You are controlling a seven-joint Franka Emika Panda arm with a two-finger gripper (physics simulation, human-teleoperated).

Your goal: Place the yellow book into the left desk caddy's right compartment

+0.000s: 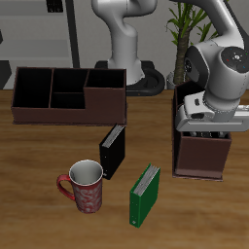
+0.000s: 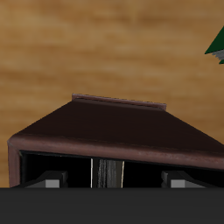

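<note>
The left desk caddy (image 1: 202, 156), dark maroon-brown and seen end-on, stands near the table's edge. My gripper (image 1: 202, 128) hangs right over its open top, with the fingers down at the rim. In the wrist view the caddy's sloping wall (image 2: 122, 127) fills the middle. Behind it, inside the dark right compartment (image 2: 52, 166), the yellow book (image 2: 106, 172) stands upright as a thin strip with light page edges. My gripper (image 2: 112, 181) is open: its fingertips (image 2: 54, 182) stand well apart on either side of the book, not touching it. The book is hidden in the exterior view.
A black book (image 1: 113, 151) stands mid-table, a green book (image 1: 145, 195) nearer the front edge, also in the wrist view (image 2: 216, 44). A red patterned mug (image 1: 86, 187) is beside them. The other, wide caddy (image 1: 68, 92) is farther back. A plant (image 1: 185, 29) stands behind.
</note>
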